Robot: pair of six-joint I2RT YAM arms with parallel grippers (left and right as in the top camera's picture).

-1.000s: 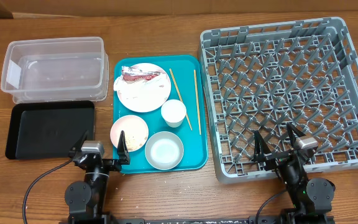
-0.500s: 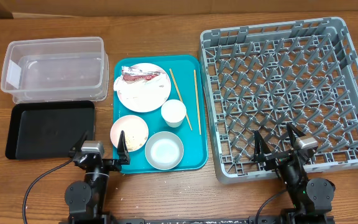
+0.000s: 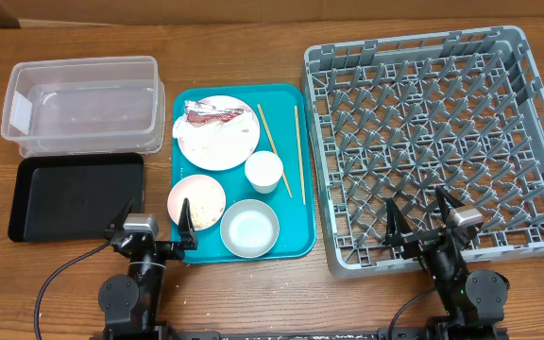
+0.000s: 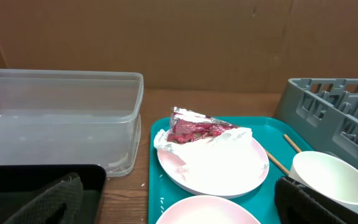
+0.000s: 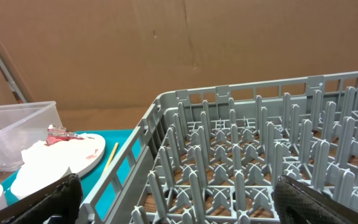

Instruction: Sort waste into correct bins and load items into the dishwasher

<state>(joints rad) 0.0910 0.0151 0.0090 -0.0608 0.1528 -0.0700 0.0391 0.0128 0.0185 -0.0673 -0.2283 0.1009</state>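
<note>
Two chopsticks (image 3: pixel 275 151) lie lengthwise front-to-back on the teal tray (image 3: pixel 296 229), one slanted.

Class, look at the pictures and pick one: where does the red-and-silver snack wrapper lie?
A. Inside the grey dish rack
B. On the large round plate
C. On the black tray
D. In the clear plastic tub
B: the snack wrapper lies at the far edge of the round plate, which sits on the teal tray.
</note>
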